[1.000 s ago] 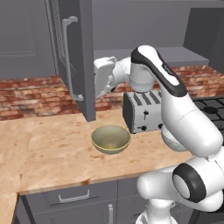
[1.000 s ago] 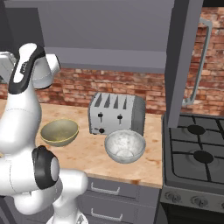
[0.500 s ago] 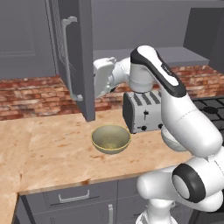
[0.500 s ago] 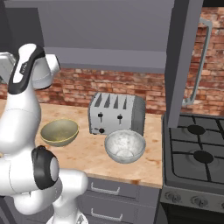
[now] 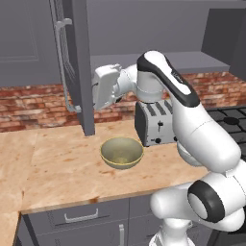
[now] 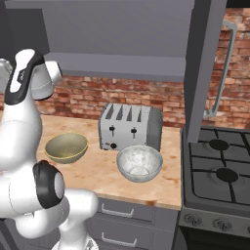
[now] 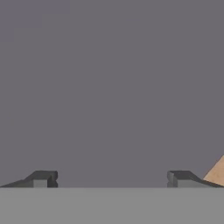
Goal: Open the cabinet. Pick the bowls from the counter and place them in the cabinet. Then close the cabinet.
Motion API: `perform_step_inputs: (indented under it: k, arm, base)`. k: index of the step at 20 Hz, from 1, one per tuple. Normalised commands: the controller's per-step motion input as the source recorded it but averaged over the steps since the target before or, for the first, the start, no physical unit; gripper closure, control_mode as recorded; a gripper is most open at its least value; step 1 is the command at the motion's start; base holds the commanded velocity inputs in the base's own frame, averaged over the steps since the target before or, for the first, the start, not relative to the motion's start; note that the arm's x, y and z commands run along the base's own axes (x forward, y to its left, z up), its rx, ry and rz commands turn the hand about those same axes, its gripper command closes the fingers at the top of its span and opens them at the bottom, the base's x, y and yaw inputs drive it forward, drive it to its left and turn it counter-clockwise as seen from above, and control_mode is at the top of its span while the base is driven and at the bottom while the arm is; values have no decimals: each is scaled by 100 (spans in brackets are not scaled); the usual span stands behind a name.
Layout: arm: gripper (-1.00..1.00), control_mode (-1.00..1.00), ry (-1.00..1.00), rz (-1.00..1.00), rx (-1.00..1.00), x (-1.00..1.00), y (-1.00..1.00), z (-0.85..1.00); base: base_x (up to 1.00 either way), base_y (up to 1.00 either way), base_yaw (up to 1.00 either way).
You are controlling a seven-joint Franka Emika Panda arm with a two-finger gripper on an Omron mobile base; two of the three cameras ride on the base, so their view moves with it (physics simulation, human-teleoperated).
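While the cabinet door [image 5: 79, 67] stands swung out just beside the end effector [image 7: 111, 178], its fingers sit wide apart, holding nothing, facing grey panel up close. Olive bowl [image 5: 121, 153] rests on the desk [image 5: 53, 168] below the end effector and nearer the robot; white marbled bowl [image 6: 139, 162] lies further off, in front of the toaster [image 6: 130, 128]. Both look rigid, glossy, likely slippery and breakable; a pinch over the rim wall seems the best hold.

matt grey cabinet [image 5: 79, 67], wood-look counter [image 5: 57, 168], glossy olive bowl [image 5: 121, 153], metal toaster [image 6: 130, 128]
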Motion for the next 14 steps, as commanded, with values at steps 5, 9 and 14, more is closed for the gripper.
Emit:
perform_step_inputs:
  k: [5,9,14]
  arm:
    - [-100,-100,0,-1,0,0,6,0]
    - [-100,-100,0,-14,-12,0,-12,-2]
    - [-100,-100,0,-24,-26,0,-65,-13]
  base:
    - [0,0,0]
    - [0,0,0]
    - [0,0,0]
